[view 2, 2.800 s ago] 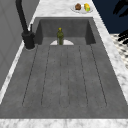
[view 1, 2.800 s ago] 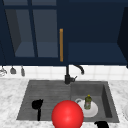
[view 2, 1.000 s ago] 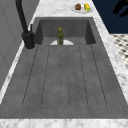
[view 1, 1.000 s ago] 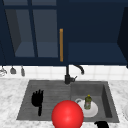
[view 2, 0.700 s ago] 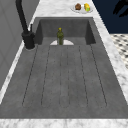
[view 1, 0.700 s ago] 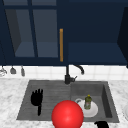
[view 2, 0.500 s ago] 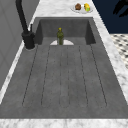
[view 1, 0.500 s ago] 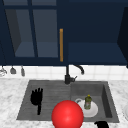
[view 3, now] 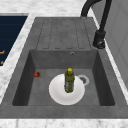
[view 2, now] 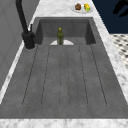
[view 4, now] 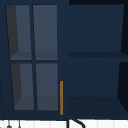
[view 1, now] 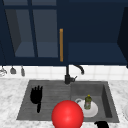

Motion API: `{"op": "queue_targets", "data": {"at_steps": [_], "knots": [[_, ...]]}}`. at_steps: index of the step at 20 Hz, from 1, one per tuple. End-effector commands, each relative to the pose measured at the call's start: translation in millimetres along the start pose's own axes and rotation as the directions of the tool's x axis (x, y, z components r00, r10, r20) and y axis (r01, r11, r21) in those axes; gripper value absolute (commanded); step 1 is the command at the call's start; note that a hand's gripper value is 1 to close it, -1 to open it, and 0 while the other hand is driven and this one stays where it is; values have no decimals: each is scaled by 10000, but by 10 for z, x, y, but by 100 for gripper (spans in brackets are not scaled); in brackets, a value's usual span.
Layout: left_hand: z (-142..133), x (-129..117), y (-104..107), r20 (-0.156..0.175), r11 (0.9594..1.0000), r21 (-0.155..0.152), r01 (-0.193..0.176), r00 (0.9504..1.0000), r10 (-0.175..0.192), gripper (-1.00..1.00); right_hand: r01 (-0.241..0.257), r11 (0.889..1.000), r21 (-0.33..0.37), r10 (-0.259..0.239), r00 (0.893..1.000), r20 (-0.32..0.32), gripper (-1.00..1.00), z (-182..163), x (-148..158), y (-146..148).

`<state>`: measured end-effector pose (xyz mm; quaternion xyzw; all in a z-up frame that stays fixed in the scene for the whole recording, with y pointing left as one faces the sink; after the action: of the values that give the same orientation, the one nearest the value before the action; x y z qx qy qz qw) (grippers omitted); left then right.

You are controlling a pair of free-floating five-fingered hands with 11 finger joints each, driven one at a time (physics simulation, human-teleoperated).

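Observation:
My left hand (view 1: 36, 96) hovers over the ribbed drainboard (view 1: 50, 100) left of the basin, open, with its fingers spread and pointing away. It holds nothing. A red ball (view 1: 67, 115) shows large at the front edge of the sink, right of that hand. A green bottle (view 1: 87, 101) stands upright on a white plate (view 1: 92, 112) in the basin, also seen from the right side as the bottle (view 3: 69, 80) on the plate (view 3: 56, 92). My right hand (view 1: 101, 124) peeks in at the bottom edge, in front of the basin.
The black faucet (view 1: 67, 75) rises behind the sink. A small red thing (view 3: 37, 74) lies on the basin floor. A plate of fruit (view 2: 82, 7) sits on the far counter. The wall cabinet above has a glass door with a gold handle (view 1: 61, 45) and open shelves at right.
Since the earliest frame my left hand has risen slightly over the drainboard and spread its fingers. Over the last second nothing has moved.

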<state>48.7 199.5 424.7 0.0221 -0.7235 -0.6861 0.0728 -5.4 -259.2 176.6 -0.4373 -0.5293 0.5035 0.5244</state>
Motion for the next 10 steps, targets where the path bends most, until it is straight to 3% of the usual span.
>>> {"op": "queue_targets", "data": {"at_steps": [1,7,10], "knots": [[-11,-81,6,487,9900,-1166,799,9960,-746,-100,0,10000,0,0,10000,0,0,0,0,0],[-24,-242,15,542,9828,-1220,1388,9896,-1331,-100,0,10000,0,0,10000,0,0,0,0,0],[-16,-209,13,521,9833,-1304,1271,9913,-1212,-100,0,10000,0,0,10000,0,0,0,0,0]]}}
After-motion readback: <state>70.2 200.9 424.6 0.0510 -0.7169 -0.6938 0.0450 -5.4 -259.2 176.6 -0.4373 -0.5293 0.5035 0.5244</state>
